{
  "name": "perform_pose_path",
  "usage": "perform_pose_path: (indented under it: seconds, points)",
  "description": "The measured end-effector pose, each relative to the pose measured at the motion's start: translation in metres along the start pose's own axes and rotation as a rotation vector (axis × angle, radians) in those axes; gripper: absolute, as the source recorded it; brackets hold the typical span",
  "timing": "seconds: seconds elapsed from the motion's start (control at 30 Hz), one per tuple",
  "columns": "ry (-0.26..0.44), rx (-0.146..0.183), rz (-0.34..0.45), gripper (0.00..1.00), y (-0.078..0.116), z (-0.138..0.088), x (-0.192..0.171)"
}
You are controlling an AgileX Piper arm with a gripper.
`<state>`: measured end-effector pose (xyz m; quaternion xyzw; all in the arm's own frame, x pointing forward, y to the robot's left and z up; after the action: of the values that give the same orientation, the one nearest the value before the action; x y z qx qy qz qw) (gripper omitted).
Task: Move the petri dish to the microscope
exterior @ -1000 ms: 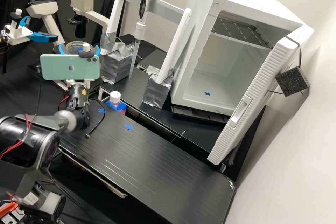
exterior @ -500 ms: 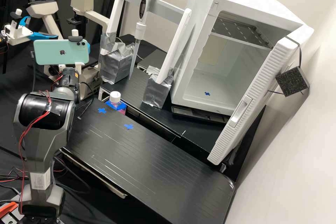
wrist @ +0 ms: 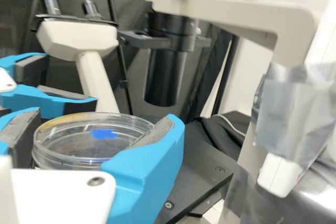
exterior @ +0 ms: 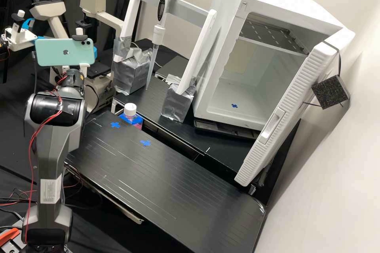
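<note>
Behind the phone in the high view, a blue finger of my gripper (exterior: 95, 52) peeks out, left of the microscope's dark stage (exterior: 97, 69). In the wrist view my gripper (wrist: 86, 148) is shut on the petri dish (wrist: 68, 159), a clear round dish held by its sides and roughly level, with a blue mark showing inside its outline. The dish is off the microscope stage (wrist: 202, 156), to its left as seen in the high view. Above the stage hangs the microscope's black cylinder (wrist: 165, 74). The phone and wrist hide the dish in the high view.
A second gripper with blue fingers (wrist: 50, 100) stands close beyond the dish. Right of the microscope are a foil-wrapped rack foot (exterior: 132, 71) and an upright pipette (exterior: 158, 33). A white-capped bottle (exterior: 130, 112) stands by the bench (exterior: 166, 182); the incubator (exterior: 253, 99) is open.
The arm has swung left and reached farther in and lower, its wrist and phone now farther off in the high view. The dish, seen between the blue fingers earlier, is now behind the phone there.
</note>
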<state>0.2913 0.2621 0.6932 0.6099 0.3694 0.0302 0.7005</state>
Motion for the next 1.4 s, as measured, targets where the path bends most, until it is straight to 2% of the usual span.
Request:
perform_pose_path:
  seconds: [0.3,0.7,0.9,1.03,1.1,1.4]
  points:
    - [-0.031,0.000,-0.011,0.00,0.004,0.005,0.033]
    - [-0.109,-0.002,-0.075,0.00,-0.008,0.029,0.075]
    - [-0.120,0.038,-0.063,0.00,-0.006,0.038,0.090]
    - [-0.096,0.030,-0.051,0.00,-0.001,0.034,0.096]
    - [-0.092,0.047,-0.045,0.00,0.000,0.033,0.098]
    - [-0.123,0.047,-0.079,0.00,-0.012,0.045,0.107]
